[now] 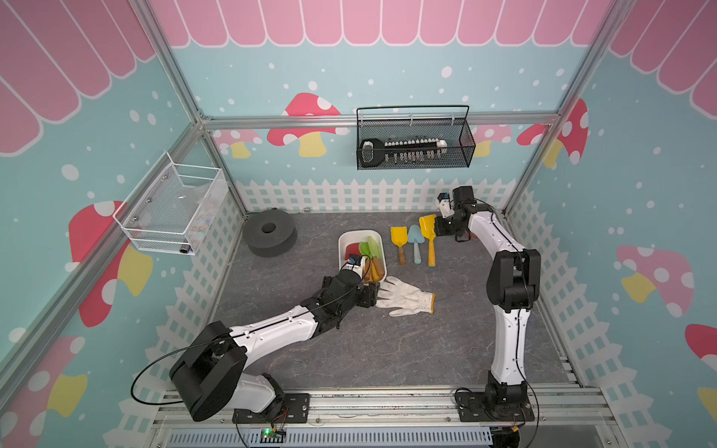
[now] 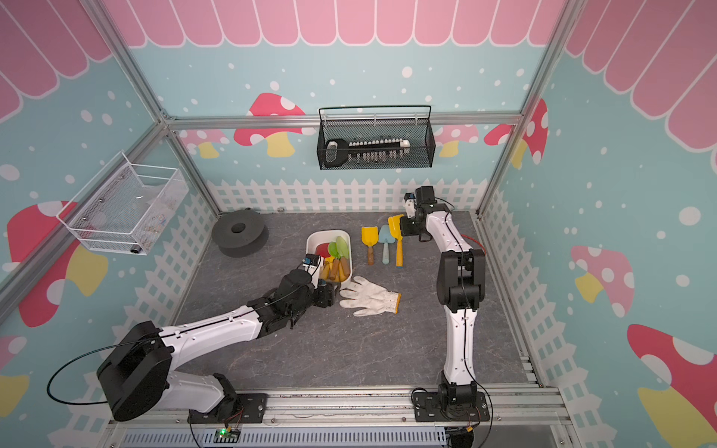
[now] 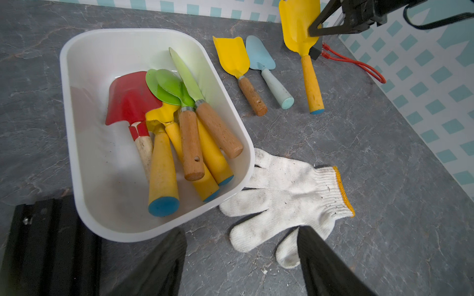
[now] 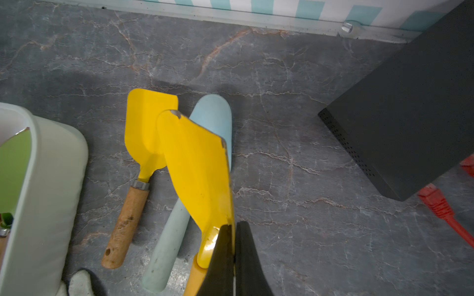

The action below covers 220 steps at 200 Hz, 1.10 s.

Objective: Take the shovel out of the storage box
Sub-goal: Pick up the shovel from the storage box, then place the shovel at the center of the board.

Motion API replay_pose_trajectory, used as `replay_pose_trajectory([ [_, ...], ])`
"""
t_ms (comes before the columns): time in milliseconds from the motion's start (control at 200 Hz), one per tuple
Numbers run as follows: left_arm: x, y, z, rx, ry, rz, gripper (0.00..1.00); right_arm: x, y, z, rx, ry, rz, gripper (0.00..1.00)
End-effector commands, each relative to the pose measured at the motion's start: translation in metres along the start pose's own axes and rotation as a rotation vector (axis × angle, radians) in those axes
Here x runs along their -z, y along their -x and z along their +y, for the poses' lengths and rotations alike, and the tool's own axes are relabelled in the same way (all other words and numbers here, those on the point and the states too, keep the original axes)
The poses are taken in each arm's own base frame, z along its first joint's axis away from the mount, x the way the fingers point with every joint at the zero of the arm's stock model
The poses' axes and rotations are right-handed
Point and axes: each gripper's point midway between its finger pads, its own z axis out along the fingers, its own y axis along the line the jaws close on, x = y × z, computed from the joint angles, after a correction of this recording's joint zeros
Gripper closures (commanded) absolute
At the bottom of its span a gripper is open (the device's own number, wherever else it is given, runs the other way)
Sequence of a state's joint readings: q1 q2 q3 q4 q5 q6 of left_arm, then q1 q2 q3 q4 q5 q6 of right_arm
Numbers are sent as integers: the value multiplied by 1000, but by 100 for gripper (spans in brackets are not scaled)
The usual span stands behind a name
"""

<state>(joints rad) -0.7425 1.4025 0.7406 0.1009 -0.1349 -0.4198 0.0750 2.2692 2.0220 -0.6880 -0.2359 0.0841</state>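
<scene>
Right of the storage box [image 1: 349, 237], the yellow shovel [image 1: 431, 248] runs top-to-bottom in frame, blade uppermost; right gripper [image 4: 232, 226] pinches its blade, left gripper [image 3: 241, 230] gapes empty.

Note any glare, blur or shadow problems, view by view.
Right wrist view: a glare spot on the yellow metal shovel beside the right gripper, whose fingers look soft. Left wrist view: left gripper blurred, white plastic storage box softly shadowed. Both top views: evenly lit.
</scene>
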Motion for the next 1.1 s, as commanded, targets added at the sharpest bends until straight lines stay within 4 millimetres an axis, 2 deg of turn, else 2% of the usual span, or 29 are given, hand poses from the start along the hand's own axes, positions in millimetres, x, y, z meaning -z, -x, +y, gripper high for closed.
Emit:
replay_pose_trajectory([
  [0,2,11,-8,12,-29,-13,28,-11,1,-7,-40,23,13,100],
  [235,0,10,-10,12,-38,-5,27,-33,1,-19,-74,36,35,100],
  [745,-4,7,-11,13,-44,6,27,-68,8,-42,-131,0,20,100],
  [1096,-6,6,-13,18,-57,12,27,-70,13,-53,-160,-30,7,95],
])
